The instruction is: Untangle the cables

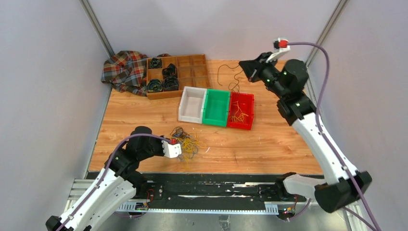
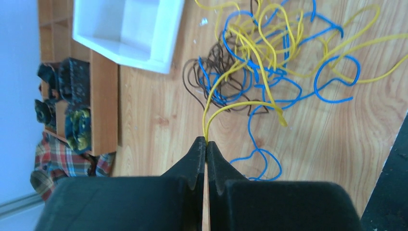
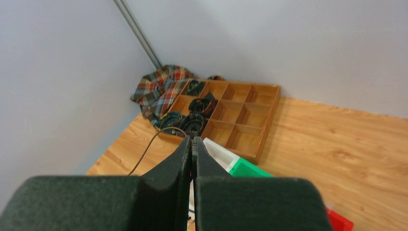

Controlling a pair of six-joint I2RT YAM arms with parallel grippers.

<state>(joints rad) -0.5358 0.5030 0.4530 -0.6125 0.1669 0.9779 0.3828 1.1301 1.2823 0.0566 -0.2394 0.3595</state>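
A tangle of thin yellow, blue and dark brown cables lies on the wooden table near its front; it also shows in the left wrist view. My left gripper sits at the tangle's left edge, shut on a yellow cable that runs from the fingertips into the pile. My right gripper is raised at the back right, shut on a dark brown cable that hangs in loose loops toward the far edge of the red bin. That cable curves left from the jaws in the right wrist view.
A white bin, a green bin and the red bin stand side by side mid-table; the red one holds yellow wires. A wooden divided tray with black coiled bundles and a plaid cloth lie at the back left. Grey walls close in on three sides.
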